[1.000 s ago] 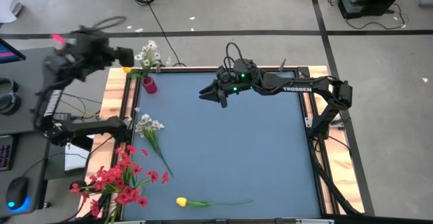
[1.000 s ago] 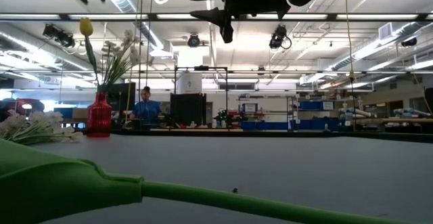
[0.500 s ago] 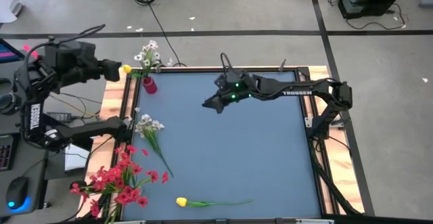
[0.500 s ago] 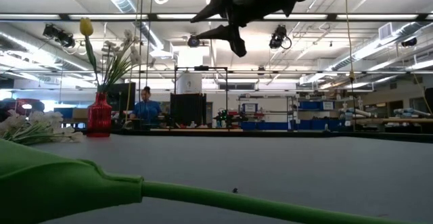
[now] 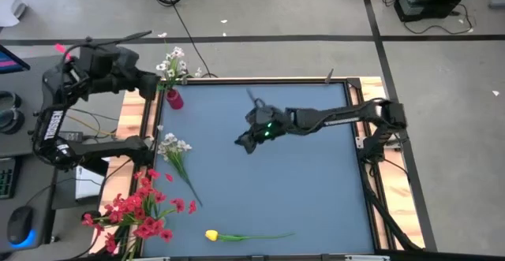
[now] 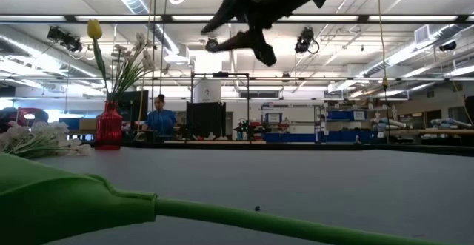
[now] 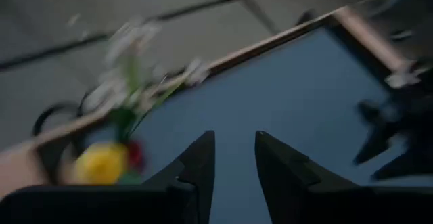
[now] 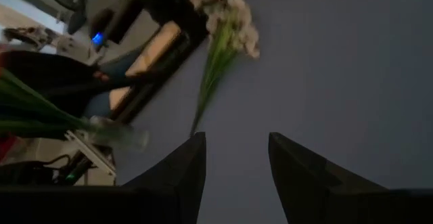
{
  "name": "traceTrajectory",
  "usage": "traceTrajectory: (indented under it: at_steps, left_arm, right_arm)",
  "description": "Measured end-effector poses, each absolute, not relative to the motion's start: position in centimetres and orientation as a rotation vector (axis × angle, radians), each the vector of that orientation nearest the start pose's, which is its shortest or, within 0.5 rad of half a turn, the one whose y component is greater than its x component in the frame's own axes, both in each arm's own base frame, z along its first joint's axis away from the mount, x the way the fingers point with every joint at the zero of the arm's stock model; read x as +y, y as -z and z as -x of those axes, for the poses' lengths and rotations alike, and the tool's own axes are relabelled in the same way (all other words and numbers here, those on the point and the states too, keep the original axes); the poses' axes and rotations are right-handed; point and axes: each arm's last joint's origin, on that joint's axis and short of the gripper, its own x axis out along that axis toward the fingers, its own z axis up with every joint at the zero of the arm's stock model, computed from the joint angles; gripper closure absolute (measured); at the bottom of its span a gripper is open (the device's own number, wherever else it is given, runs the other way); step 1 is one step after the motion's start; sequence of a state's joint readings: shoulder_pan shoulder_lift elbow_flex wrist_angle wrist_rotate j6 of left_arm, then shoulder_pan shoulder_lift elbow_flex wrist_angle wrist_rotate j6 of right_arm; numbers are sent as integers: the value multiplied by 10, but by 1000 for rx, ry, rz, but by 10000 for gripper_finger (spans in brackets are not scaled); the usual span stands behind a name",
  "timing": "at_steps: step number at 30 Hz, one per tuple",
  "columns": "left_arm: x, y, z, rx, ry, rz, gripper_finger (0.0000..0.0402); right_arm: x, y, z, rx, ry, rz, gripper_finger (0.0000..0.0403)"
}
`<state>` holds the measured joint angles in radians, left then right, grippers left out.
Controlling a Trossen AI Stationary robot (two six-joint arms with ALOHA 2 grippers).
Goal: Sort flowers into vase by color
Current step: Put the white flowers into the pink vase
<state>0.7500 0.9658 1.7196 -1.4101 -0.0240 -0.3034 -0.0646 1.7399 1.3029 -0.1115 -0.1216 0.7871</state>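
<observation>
**Vase at the far-left corner, three flowers loose on the surface**

The small pinkish-red vase [image 5: 173,99] stands at the far-left corner of the blue surface [image 5: 300,198], just inside its wooden edge. It already carries a spray of white blossoms [image 5: 173,62] and a yellow tulip [image 6: 94,29], both rising well above its rim; the low view shows the vase upright with the tulip head highest on the left.

Loose flowers lie along the left and near sides. A second white spray [image 5: 175,152] lies on the surface near the left edge, its stem running toward the near side. Near of it, a bunch of red blossoms [image 5: 138,206] spreads over the near-left corner, partly off the surface's edge. A single yellow tulip with green stem [image 5: 237,236] lies flat along the near edge, head to the left; its stem fills the foreground of the low view.

The left gripper [image 7: 234,158] hangs beyond the far-left corner, beside the vase and outside the surface's edge; its jaws stand slightly apart with nothing between them, and its wrist view looks over the vase flowers. The right gripper [image 5: 245,141] hovers above the middle of the surface, well clear of it, pointing toward the left; its jaws are apart and empty, with the loose white spray ahead in its wrist view.

A person in blue [image 6: 159,118] sits in the room behind.
</observation>
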Motion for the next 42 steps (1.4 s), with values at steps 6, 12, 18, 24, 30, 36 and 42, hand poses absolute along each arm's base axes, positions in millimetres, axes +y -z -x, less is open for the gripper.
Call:
traceTrajectory:
  at_steps: [6,12,18,24,30,36,42]
  left_arm:
    - [45,-447,-55,433,-683,455,293]
    - [36,-397,-56,427,-458,480,293]
    - [24,-362,-53,455,-251,462,293]
    - [19,-355,-48,455,-188,373,293]
    - [20,-355,-49,461,-182,330,292]
    - [21,-356,-50,449,-205,311,292]
    - [23,-355,-50,460,-260,283,292]
  right_arm:
    - [0,-225,-424,518,172,-912,234]
    - [21,-203,-467,503,181,-874,234]
    - [48,-191,-519,537,161,-712,234]
    - [67,-169,-562,478,179,-483,234]
    - [78,-142,-589,465,147,-325,216]
    - [83,-109,-593,437,143,-273,148]
    - [87,-93,-595,436,105,-177,92]
